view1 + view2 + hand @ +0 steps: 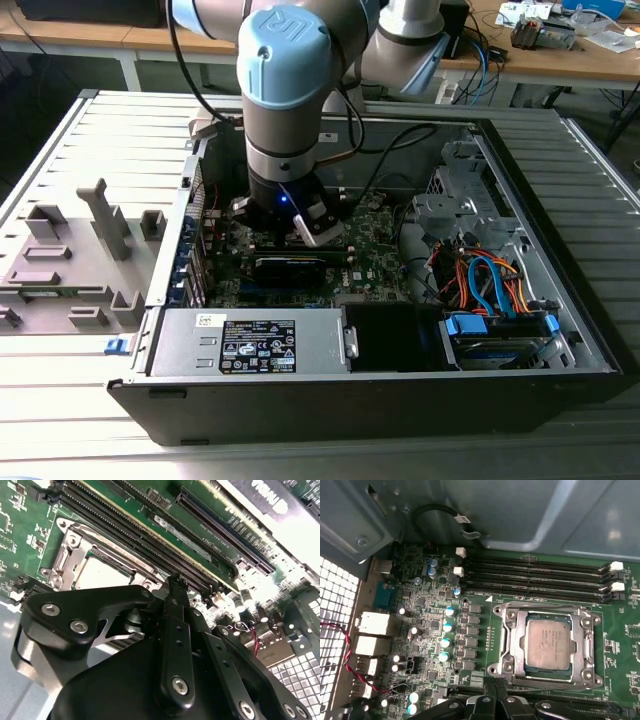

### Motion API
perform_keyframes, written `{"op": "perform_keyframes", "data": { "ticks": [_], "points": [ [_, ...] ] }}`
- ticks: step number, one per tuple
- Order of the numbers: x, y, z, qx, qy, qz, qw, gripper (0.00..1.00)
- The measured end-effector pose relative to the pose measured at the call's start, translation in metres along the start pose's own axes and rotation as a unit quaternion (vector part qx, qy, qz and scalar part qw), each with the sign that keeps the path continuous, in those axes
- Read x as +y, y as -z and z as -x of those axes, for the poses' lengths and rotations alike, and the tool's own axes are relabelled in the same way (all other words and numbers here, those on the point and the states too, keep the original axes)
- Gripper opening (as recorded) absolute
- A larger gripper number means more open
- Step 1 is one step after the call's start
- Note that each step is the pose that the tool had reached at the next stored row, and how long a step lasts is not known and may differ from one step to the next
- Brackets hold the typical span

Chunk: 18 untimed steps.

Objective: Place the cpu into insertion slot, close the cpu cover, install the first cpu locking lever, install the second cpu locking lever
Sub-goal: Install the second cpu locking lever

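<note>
In the exterior view, the open computer case point(560, 300) lies on a slatted table point(60, 160), and the arm comes down into its middle, over the green board point(375, 250). The gripper point(300, 225) is low above this board.

In the first wrist view, the chip point(548, 643) already sits flat in the socket point(545, 647), and the metal cover point(512, 640) lies closed around it, with the silvery top showing through its window. The socket is just in front of the black fingertips point(492, 692), very near but, as far as I can see, not touching. The long memory slots point(535, 577) run on the far side of the socket, parallel to its edge.

In the second wrist view, the fingers point(176, 630) are pressed together and hold nothing.
</note>
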<state>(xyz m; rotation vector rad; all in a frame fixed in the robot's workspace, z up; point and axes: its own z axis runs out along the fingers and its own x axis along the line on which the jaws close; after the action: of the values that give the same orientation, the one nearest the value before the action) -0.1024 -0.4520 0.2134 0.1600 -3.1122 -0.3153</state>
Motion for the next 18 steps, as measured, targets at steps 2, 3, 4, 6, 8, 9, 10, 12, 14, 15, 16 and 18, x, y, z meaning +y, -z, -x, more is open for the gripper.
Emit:
{"op": "perform_keyframes", "data": {
  "ticks": [2, 3, 4, 6, 8, 9, 10, 12, 14, 15, 16, 18],
  "points": [
    [0.0013, -0.0013, -0.0006, 0.0005, 0.002, 0.0002, 1.00000, 0.11],
    [0.0019, -0.0018, -0.0008, 0.0011, 0.005, 0.0003, 0.99999, 0.11],
    [0.0024, -0.0023, -0.0008, 0.0018, 0.009, 0.0004, 0.99996, 0.11],
    [0.0034, -0.0035, -0.0010, 0.0033, 0.017, 0.0007, 0.99986, 0.11],
    [0.0046, -0.0047, -0.0011, 0.0051, 0.025, 0.0007, 0.99967, 0.11],
    [0.0057, -0.0057, -0.0010, 0.0063, 0.031, 0.0008, 0.99950, 0.11],
    [0.0078, -0.0070, -0.0008, 0.0070, 0.035, 0.0013, 0.99937, 0.11],
    [0.0091, -0.0084, -0.0006, 0.0070, 0.036, 0.0028, 0.99933, 0.11],
    [0.0095, -0.0106, -0.0004, 0.0072, 0.037, 0.0032, 0.99928, 0.11],
    [0.0094, -0.0119, -0.0005, 0.0073, 0.037, 0.0033, 0.99927, 0.11],
    [0.0093, -0.0127, -0.0005, 0.0073, 0.038, 0.0035, 0.99926, 0.11],
    [0.0091, -0.0139, -0.0005, 0.0074, 0.038, 0.0040, 0.99924, 0.11]
  ]
}}
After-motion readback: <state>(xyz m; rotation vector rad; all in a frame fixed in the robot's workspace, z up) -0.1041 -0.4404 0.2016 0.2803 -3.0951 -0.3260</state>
